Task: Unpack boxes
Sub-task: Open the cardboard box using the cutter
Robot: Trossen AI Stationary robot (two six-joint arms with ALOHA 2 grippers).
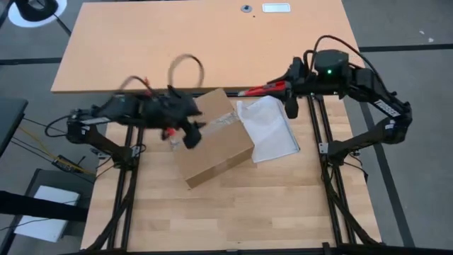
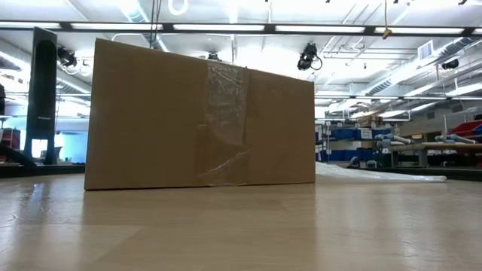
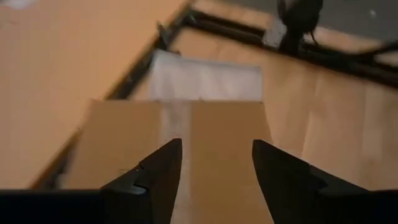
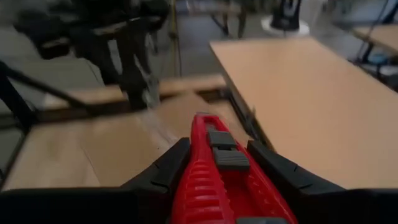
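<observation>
1. The cardboard carton point(image 1: 214, 138) sits closed on the wooden table point(image 1: 233, 212), near its middle and turned at an angle to the table edges. Its contents are not visible in any view.
2. The carton is plain brown corrugated board, box-shaped, with flat sides. A strip of clear tape point(image 2: 224, 124) runs down the side facing the low view and wrinkles near the bottom.
3. A clear plastic bag point(image 1: 269, 127) lies flat on the table, touching the carton on its right side. It shows pale and crinkled.
4. The left pincer point(image 1: 187, 131) hangs over the carton's left top edge. The left wrist view shows its dark fingers point(image 3: 152, 180) spread apart, with nothing between them, above the carton's top seam point(image 3: 186, 143).
5. The right pincer point(image 1: 272, 88) is beyond the bag, at the table's far edge. It pinches a red utility knife point(image 4: 221, 180), ribbed plastic with grey sliders; the high view shows its red body sticking out to the left.
</observation>
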